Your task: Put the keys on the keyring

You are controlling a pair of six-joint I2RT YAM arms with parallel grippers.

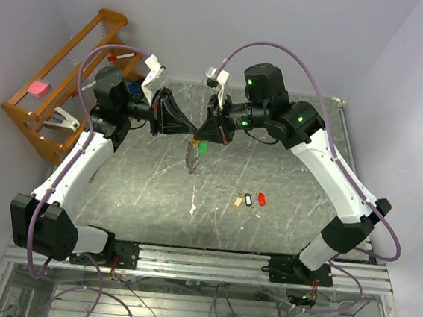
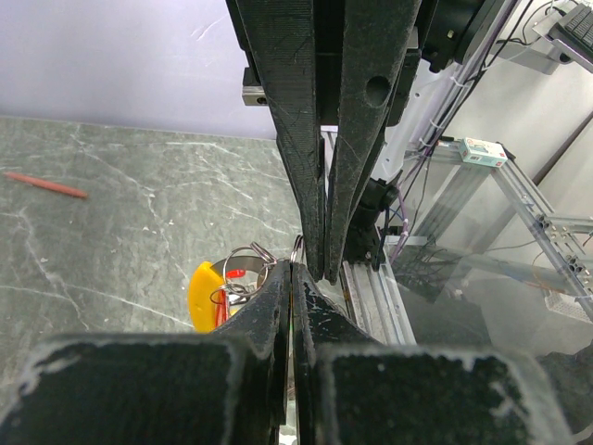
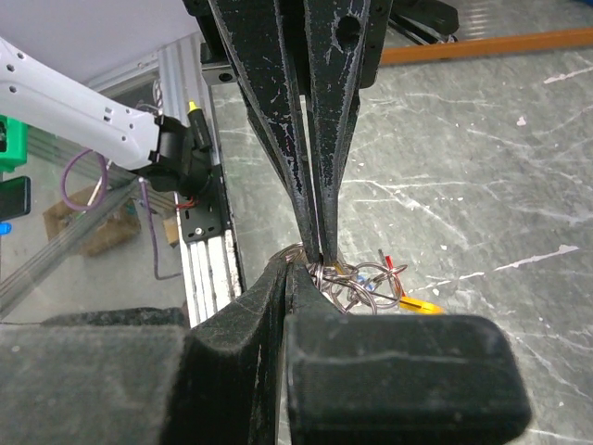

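My left gripper (image 1: 191,133) and right gripper (image 1: 202,135) meet tip to tip above the table's middle, both shut on a thin silvery loop of the keyring (image 1: 191,156), which hangs below them with a green tag beside it. In the left wrist view my left gripper (image 2: 293,269) pinches the loop, and the keyring (image 2: 243,264) shows metal rings and a yellow band. From the right wrist, my right gripper (image 3: 295,266) holds the same tangle of rings, the keyring (image 3: 366,283). Three keys lie on the table: yellow (image 1: 237,201), black-and-white (image 1: 248,199), red (image 1: 261,199).
A wooden rack (image 1: 62,77) leans at the back left, on the table. A red pen (image 2: 44,185) lies on the marble surface. A small white scrap (image 1: 192,209) sits near the front. A metal rail (image 1: 209,262) runs along the near edge.
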